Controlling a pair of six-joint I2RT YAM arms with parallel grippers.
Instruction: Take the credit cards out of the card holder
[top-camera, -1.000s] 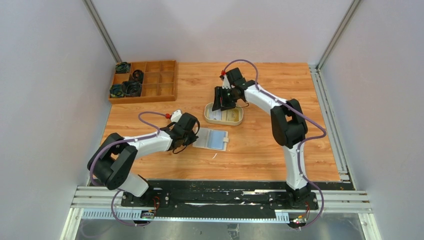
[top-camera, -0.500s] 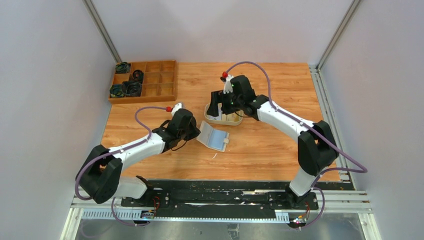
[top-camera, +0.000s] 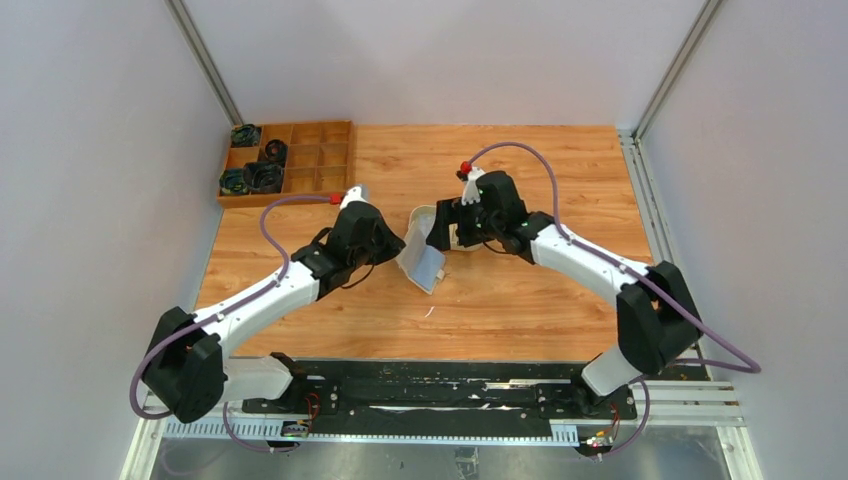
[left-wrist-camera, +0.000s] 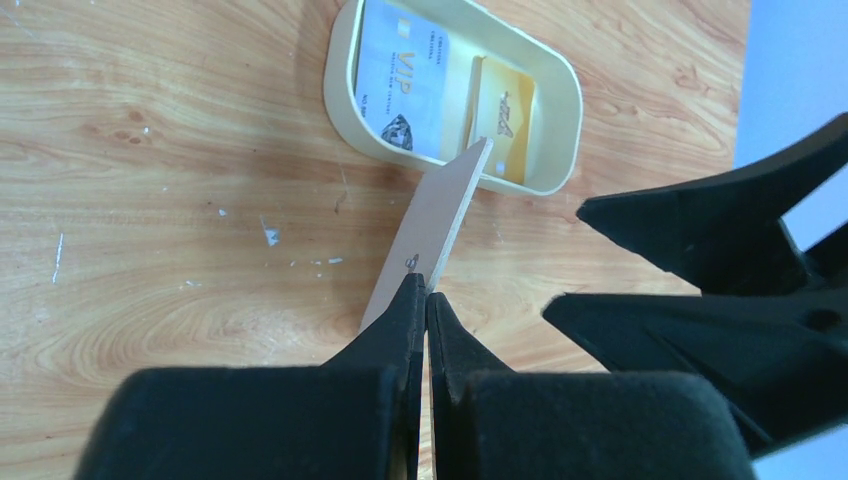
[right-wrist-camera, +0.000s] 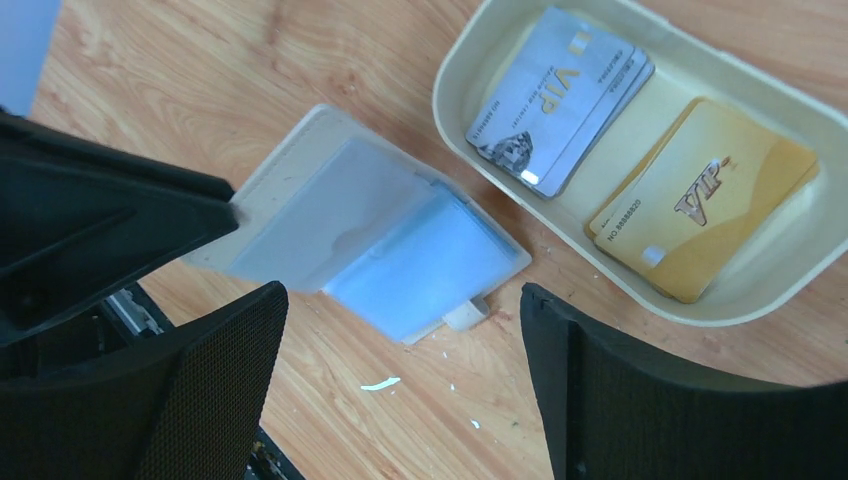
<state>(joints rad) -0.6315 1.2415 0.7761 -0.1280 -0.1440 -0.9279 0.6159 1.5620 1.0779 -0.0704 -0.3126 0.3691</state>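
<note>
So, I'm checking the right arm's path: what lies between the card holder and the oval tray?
Only a narrow strip of bare table shows between the card holder and the tray, in the right wrist view.

Pale silver-blue plastic card (right-wrist-camera: 560, 95) is showing "VIP"; yellow plastic card (right-wrist-camera: 705, 195) is showing "VIP" too, w/ a "NO." row, digits unclear.
</note>
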